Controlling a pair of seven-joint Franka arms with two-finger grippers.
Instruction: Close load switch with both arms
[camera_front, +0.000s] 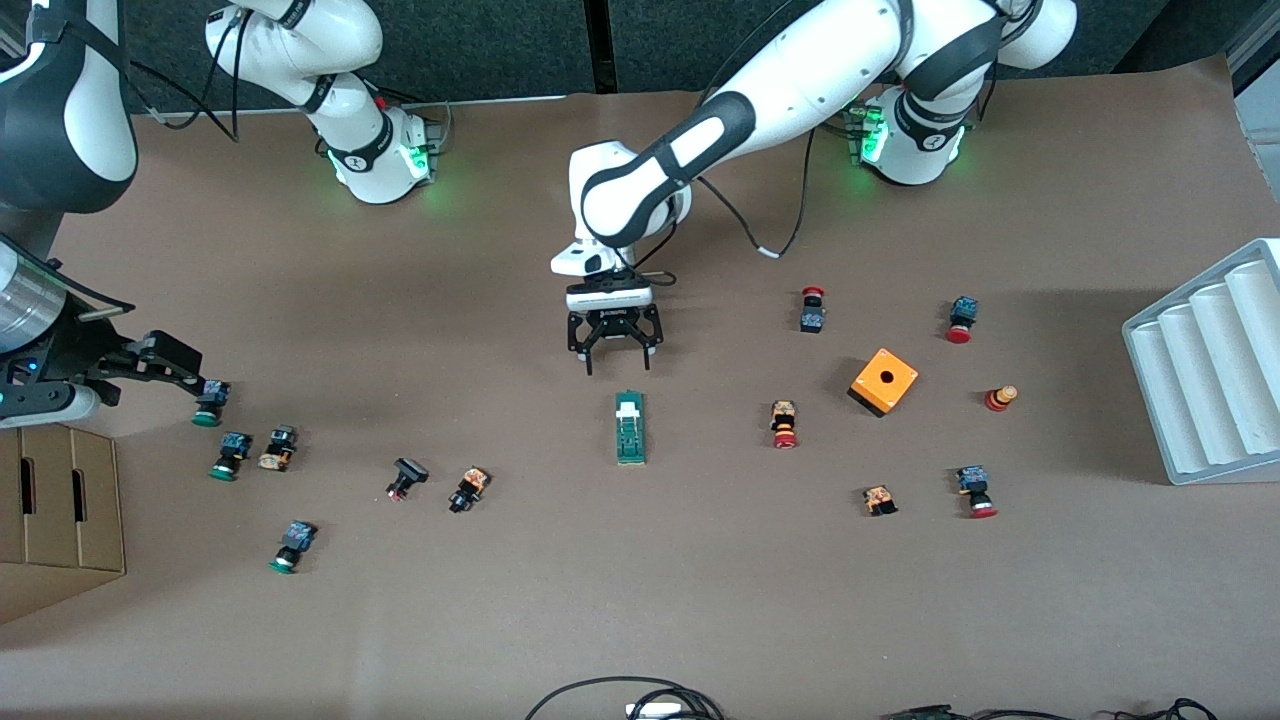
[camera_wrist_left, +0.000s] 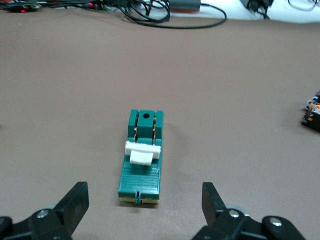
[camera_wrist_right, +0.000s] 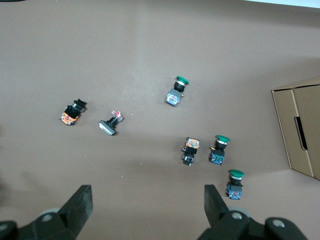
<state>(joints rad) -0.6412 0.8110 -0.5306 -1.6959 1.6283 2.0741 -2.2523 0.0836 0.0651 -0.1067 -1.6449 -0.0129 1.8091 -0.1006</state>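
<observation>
Front view: the switch lies mid-table, long axis running toward and away from the camera, white slider at the end nearer the robots' bases; the left gripper hangs over the bare table just short of that end, fingers spread wide and holding nothing, its spread running across the switch's length; the right gripper is well apart, over the push buttons at the right arm's end of the table, near a cardboard box; the left arm is plainly the nearer. An orange box stands toward the left arm's end.

Left wrist view: the switch sits centred between the two open fingers, untouched, its slider raised across the middle of the body; the next move probably turns on coming down square to that long axis.

Right wrist view: the right gripper's fingers stand wide apart and empty above scattered buttons; no switch shows here, so this arm seems to wait.
</observation>
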